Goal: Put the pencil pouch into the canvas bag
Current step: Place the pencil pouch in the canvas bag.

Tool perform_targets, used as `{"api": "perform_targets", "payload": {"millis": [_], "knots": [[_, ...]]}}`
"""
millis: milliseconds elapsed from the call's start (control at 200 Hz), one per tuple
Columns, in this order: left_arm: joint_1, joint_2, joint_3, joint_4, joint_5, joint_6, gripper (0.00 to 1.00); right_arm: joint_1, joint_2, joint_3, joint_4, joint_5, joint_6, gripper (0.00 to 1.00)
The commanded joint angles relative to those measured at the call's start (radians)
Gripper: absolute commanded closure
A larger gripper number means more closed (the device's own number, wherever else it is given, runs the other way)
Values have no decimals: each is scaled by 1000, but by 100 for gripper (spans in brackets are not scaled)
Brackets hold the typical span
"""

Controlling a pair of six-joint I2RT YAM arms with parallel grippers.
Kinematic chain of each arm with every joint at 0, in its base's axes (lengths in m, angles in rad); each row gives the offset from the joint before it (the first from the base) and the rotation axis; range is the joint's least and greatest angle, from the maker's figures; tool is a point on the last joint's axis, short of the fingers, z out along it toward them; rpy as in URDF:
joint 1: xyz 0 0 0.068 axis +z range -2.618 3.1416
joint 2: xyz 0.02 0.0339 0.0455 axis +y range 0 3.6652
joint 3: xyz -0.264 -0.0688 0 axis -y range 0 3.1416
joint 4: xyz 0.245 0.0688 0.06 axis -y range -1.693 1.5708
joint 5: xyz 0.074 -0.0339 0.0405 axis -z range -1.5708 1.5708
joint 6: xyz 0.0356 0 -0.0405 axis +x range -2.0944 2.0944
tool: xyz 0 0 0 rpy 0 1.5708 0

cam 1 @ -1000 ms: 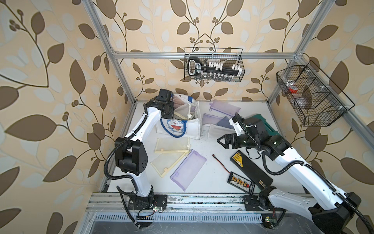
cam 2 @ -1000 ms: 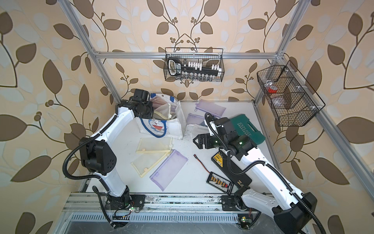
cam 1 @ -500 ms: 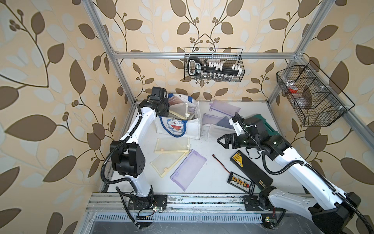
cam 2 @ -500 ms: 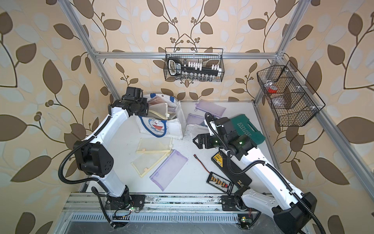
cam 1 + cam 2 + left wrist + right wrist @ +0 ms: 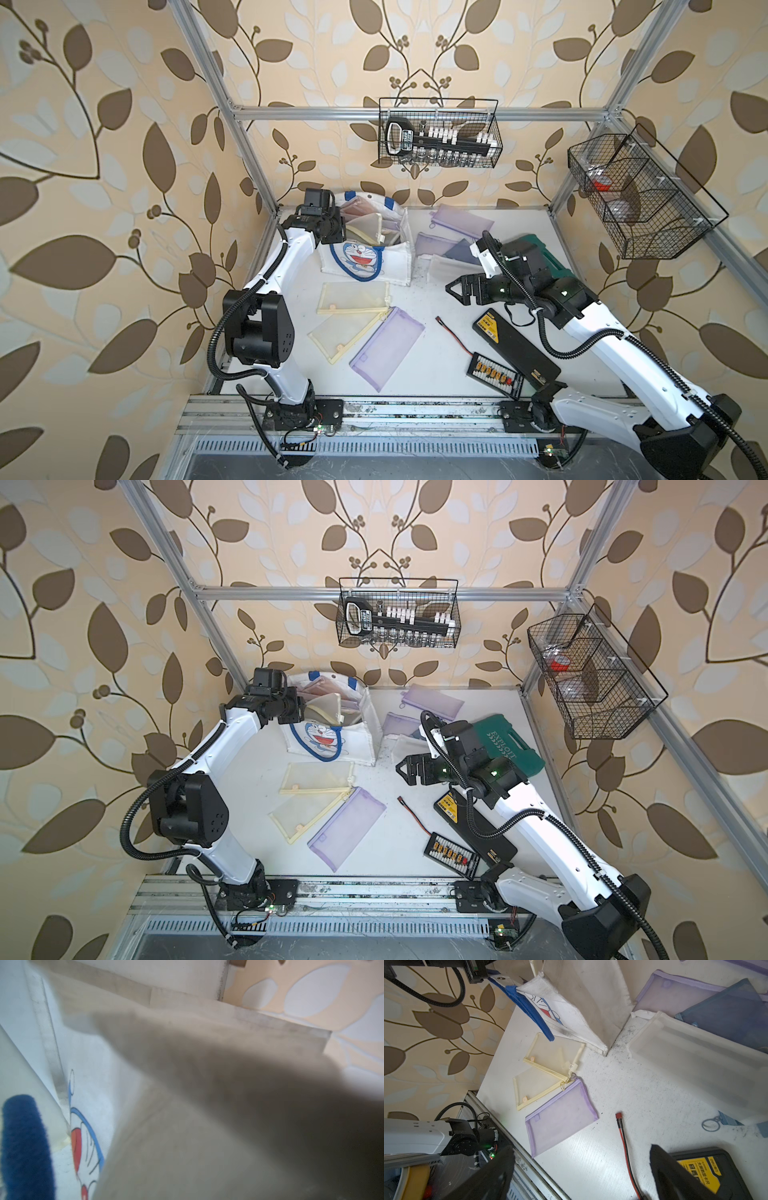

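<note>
Beige wallpaper point(image 5: 124, 83) with brown leaves covers every wall. An aluminium frame point(image 5: 311, 113) carries a wire basket point(image 5: 438, 99) at upper centre and a second basket point(image 5: 665, 237) at upper right. The tabletop point(image 5: 436, 365) is white.

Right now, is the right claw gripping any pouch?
No, the right claw stands wide open, with the wire on the table showing between its fingers.

white table point(image 5: 436, 374) carries the canvas bag point(image 5: 370, 262). just in front of the bag lie two yellow pouches point(image 5: 353, 297) and a purple pouch point(image 5: 386, 347). more pouches point(image 5: 444, 245) lie beside the bag. farther off are a green case point(image 5: 507, 739), a black case point(image 5: 515, 347) and a wire point(image 5: 455, 338).
</note>
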Motion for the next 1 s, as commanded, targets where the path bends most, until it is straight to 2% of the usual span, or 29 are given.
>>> {"api": "perform_targets", "payload": {"millis": [0,85,265,590,660,790,995], "knots": [[15,-38,15,86,60,-71,100,-3,0,11,12,-14,-9,1],[18,-41,30,112,79,-93,100,-6,-3,3,20,-22,-5,1],[18,-43,109,53,76,-57,100,-9,-7,1,26,-21,-2,0],[17,-75,40,44,78,-47,100,-10,-19,-12,30,-23,3,1],[18,-76,42,11,75,-13,100,-9,-21,-14,30,-25,3,1],[18,-59,126,-175,75,127,100,-12,-19,-10,35,-26,3,1],[22,-98,140,-279,59,320,78,-11,-22,-12,43,-34,5,1]]}}
